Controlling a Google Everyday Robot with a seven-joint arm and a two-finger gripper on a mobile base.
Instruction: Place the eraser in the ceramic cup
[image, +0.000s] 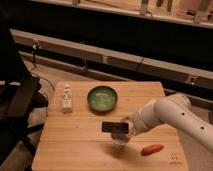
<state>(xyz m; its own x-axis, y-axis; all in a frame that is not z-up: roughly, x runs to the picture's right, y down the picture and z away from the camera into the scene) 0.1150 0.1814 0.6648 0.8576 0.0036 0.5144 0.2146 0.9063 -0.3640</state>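
Observation:
A dark flat eraser (114, 128) is held at the tip of my gripper (125, 129), just above a small white ceramic cup (120, 140) that stands on the wooden table (75, 145). My white arm (172, 114) reaches in from the right. The eraser lies level and hides most of the cup's mouth; I cannot tell if it touches the rim.
A green bowl (102, 97) sits at the table's back middle. A small white bottle (66, 98) stands at the back left. An orange-red carrot-like object (151, 149) lies front right of the cup. A dark chair (17, 107) is off the left edge.

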